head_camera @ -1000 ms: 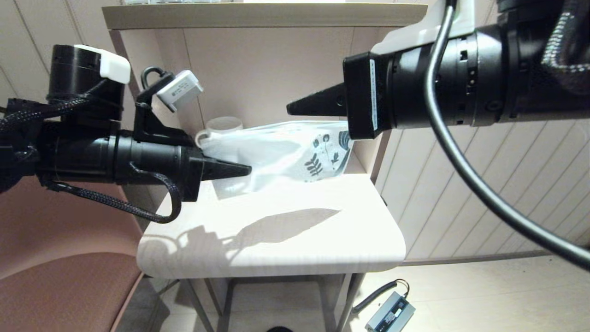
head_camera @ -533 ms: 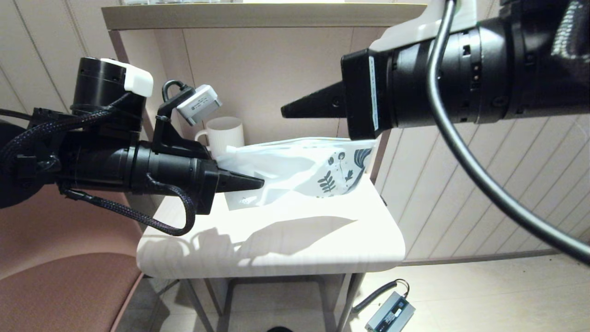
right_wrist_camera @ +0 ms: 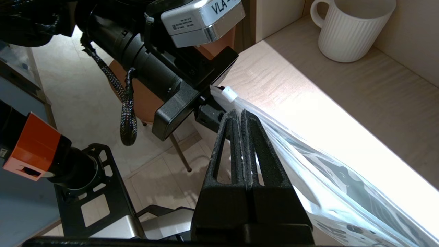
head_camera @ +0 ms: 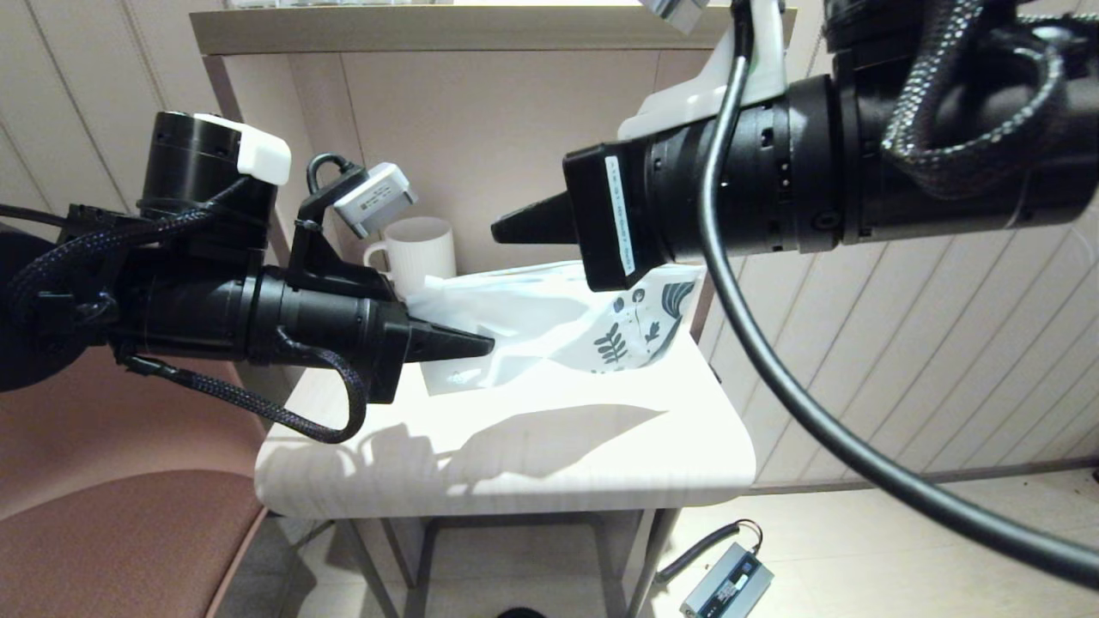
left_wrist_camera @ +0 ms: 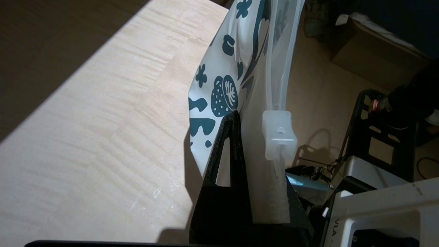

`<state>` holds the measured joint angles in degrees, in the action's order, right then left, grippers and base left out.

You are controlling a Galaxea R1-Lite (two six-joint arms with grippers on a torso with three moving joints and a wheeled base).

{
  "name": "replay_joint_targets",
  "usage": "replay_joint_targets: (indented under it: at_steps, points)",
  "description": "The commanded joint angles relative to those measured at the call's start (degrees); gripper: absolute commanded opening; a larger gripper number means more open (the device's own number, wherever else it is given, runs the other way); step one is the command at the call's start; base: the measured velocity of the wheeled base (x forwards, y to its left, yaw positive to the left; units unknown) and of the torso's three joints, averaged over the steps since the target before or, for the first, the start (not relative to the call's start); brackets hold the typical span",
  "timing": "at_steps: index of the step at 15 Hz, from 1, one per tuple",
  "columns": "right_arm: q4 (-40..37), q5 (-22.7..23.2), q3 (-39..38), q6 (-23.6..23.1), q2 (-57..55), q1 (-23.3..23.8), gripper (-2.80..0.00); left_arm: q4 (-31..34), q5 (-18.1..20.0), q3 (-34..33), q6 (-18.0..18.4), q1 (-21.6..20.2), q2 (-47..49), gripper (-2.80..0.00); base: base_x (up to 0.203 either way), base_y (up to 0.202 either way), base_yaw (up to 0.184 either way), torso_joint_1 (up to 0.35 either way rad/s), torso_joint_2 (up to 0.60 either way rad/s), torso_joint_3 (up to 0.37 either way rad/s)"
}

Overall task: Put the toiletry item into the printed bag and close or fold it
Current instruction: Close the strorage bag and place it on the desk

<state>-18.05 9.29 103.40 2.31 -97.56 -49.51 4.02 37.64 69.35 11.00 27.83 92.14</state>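
The pale wooden table (head_camera: 549, 446) fills the middle of the scene, with a raised shelf along its far side. The printed bag (head_camera: 549, 318) hangs above the table's far half, stretched from left to right, its leaf-and-flower end towards the right and clear of the tabletop. The left gripper (head_camera: 468, 345) reaches in from the left, its fingers closed on the bag's plain left end beside the zip slider (left_wrist_camera: 278, 134). The right gripper (head_camera: 515, 227) comes in from the right, higher up, with its fingers pressed together; in the right wrist view they sit against the bag's zip-strip edge, but whether they pinch it I cannot tell. A white ribbed mug (head_camera: 416, 253) stands on the far left of the table, behind the bag. The comb cannot be made out in any view.
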Motion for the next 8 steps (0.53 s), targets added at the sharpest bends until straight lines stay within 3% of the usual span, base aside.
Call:
replay_joint_targets:
  at_steps: [1, 5, 6, 8]
  points:
    - [-0.1, 0.1, 0.4, 0.1, -1.5, 0.0, -2.8, 0.0, 0.2, -0.2, 0.1, 0.4, 0.1, -2.8, 0.0, 0.0, 0.0, 0.0, 0.0, 0.0]
    - [-0.1, 0.1, 0.4, -0.9, -1.6, 0.0, -2.8, 0.0, 0.2, -0.3, 0.3, 0.4, 0.1, -2.8, 0.0, 0.0, 0.0, 0.0, 0.0, 0.0]
    - [0.0, 0.0, -0.5, -1.9, -1.5, 0.0, 0.0, 0.0, 0.2, -0.3, 0.3, 0.5, 0.1, -2.8, 0.0, 0.0, 0.0, 0.0, 0.0, 0.0]
    - [0.0, 0.3, -0.4, -4.0, -2.4, -0.1, 0.0, 0.0, 0.2, -0.4, 0.3, 1.0, 0.1, -2.8, 0.0, 0.0, 0.0, 0.0, 0.0, 0.0]
